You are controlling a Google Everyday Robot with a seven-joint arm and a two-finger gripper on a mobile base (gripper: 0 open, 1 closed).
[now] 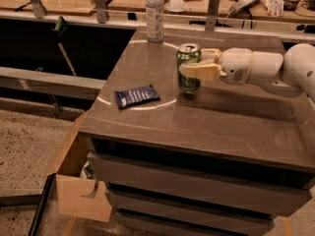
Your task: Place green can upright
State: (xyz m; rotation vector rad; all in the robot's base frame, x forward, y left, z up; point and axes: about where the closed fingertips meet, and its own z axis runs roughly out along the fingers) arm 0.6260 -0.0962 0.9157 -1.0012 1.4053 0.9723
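Observation:
The green can [188, 67] stands upright near the middle of the grey countertop [206, 117], silver top and pull-tab facing up. Its base seems to rest on or just above the surface. My gripper [196, 64] reaches in from the right on a white arm [261, 68]. Its cream fingers [199, 72] are opening around the can's side, one in front and one behind it.
A clear plastic bottle [154, 13] stands at the counter's back edge. A dark blue snack packet [137, 96] lies flat at the left front. An open cardboard box [78, 181] sits on the floor at the left. Cluttered wooden benches lie behind.

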